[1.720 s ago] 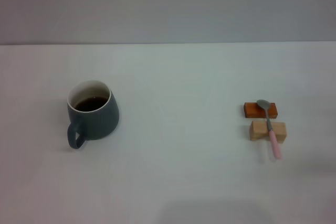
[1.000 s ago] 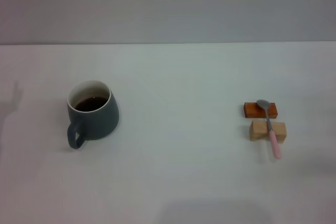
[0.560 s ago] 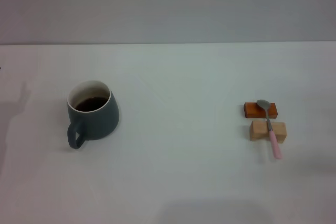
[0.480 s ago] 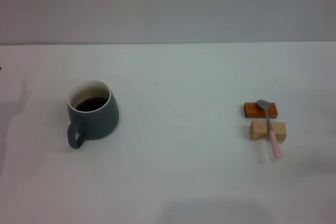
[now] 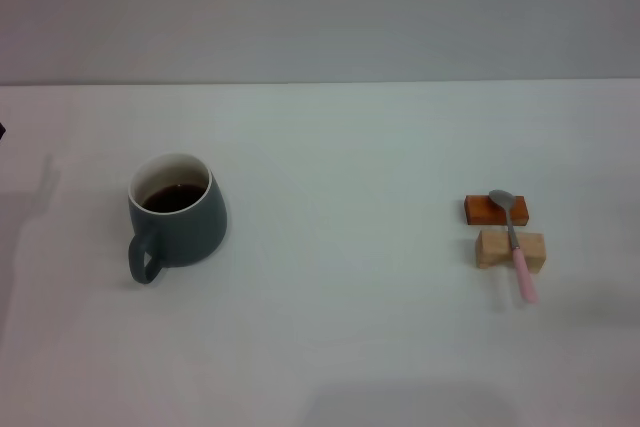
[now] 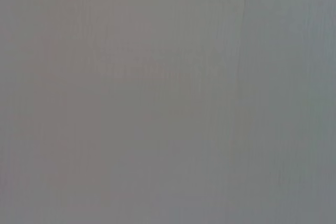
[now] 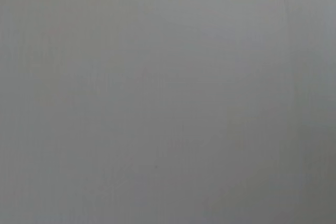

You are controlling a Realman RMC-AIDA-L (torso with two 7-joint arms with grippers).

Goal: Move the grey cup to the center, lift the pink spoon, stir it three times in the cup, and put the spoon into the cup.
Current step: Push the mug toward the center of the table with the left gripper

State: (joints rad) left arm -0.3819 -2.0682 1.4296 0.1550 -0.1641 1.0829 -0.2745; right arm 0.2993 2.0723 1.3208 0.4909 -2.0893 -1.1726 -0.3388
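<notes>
The grey cup (image 5: 176,215) stands on the left part of the white table, its handle toward me and dark brown liquid inside. The pink spoon (image 5: 516,242) lies at the right, its metal bowl on an orange block (image 5: 495,209) and its pink handle across a tan wooden block (image 5: 510,249). A small dark tip of my left arm (image 5: 2,130) shows at the left edge of the head view, well left of the cup. My right gripper is out of view. Both wrist views show only a plain grey surface.
The white table (image 5: 340,157) runs back to a grey wall. A faint shadow lies on the table at the far left (image 5: 30,207). Open table lies between the cup and the blocks.
A dark tip of my left arm has come in at the left edge and its shadow on the table has grown. The cup and spoon have not moved.
</notes>
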